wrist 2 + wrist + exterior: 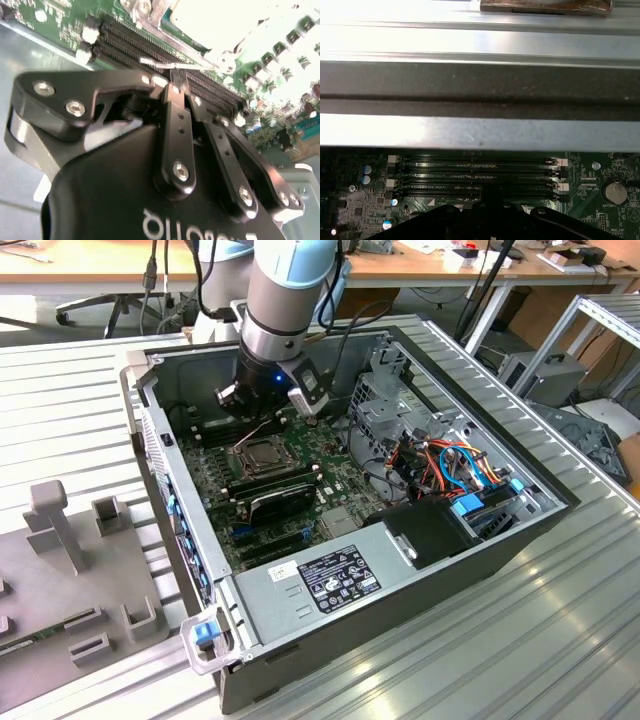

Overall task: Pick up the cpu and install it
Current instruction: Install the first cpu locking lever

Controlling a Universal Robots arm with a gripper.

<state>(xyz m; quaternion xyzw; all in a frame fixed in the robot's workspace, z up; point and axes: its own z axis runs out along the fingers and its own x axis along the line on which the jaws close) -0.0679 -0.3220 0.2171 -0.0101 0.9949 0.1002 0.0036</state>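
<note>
**benchrat:** Closest thing to the lens is the black body of your gripper (172, 80). In the second wrist view its jaws look closed together, with the tips meeting right next to a thin metal lever (150, 62). Can't tell if they're pinching it or just sitting beside it. No chip between them, though.

**solderjoe:** So where's your cpu (262, 454)?

**benchrat:** In the exterior view it looks like it's lying in the socket (284, 466) on the green board (338, 478). That's just beside the gripper, on the near side, and not held. The memory slots (475, 175) run right by the tips on the other side.

**solderjoe:** Then I'd guess you're past the pick-up and at the install end, fussing with the socket hardware. Any move from here calls for a light touch. You've got a skinny lever, slots on one side and the chip on the other, so there's not much room. Keep it slow and straight, and don't drag anything sideways across that chip.
</note>
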